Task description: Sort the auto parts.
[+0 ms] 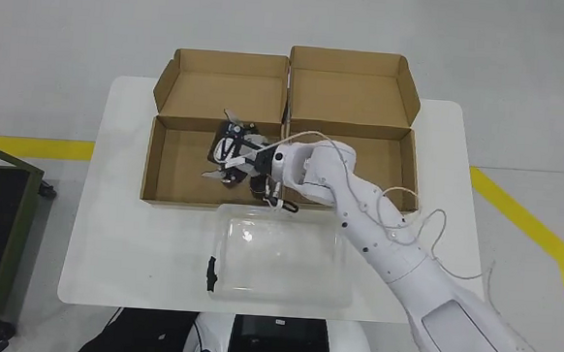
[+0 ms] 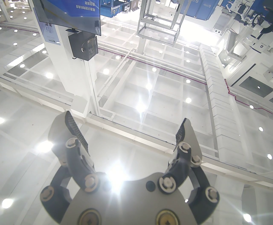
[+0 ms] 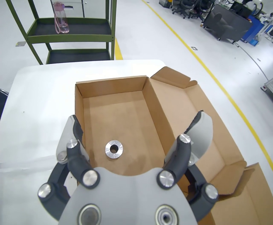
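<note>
1. My right claw [image 3: 138, 121] hung wide open, holding nothing, over the open brown cardboard box [image 1: 181, 165] nearer the left edge of the white table [image 1: 114, 224].
2. A silver metal ring with a round hole [image 3: 114, 149] lay flat on that box's floor, just below the claw and touching neither finger.
3. A second open brown cardboard box [image 1: 384, 168] stood side by side with the first along the far edge of the table. Both had their lids folded back.
4. A clear plastic tub [image 1: 281, 273] sat at the middle of the near edge. A small black part [image 1: 211, 274] lay on the table just beside the tub's left side.
5. My left claw [image 2: 126, 119] was spread wide too and held nothing. It pointed up at the ceiling, so I could not tell where it stood over the table.
6. A dark green metal shelf cart [image 3: 70, 36] stood on the floor beyond the table's left edge, with a pink bottle [image 3: 60, 18] on its upper shelf.
</note>
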{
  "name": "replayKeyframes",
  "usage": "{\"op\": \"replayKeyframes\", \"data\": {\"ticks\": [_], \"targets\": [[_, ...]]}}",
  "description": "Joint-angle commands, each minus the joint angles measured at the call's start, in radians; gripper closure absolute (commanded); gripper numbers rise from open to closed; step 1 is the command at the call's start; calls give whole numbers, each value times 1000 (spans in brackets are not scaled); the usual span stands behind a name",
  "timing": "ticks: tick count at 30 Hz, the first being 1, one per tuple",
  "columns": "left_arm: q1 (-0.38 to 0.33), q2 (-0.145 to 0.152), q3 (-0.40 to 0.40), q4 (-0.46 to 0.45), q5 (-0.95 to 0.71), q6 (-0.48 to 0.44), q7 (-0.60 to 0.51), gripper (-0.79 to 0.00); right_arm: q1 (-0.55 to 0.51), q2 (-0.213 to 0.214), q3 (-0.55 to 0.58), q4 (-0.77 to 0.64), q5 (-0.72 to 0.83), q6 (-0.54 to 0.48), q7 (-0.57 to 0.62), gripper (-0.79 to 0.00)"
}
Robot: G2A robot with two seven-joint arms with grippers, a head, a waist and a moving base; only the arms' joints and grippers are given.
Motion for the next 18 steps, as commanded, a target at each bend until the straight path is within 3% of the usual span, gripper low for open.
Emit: {"op": "replayKeyframes", "data": {"ticks": [1,10,18], "targets": [[0,0,0,0,0,0,0,-785,-45,18,48,-73,-12,-10,21,-785],[0,0,0,0,0,0,0,-785,-242,90,269,-329,-40,-81,86,-785],[0,0,0,0,0,0,0,-785,-415,139,477,-496,-49,-124,59,-785]]}}
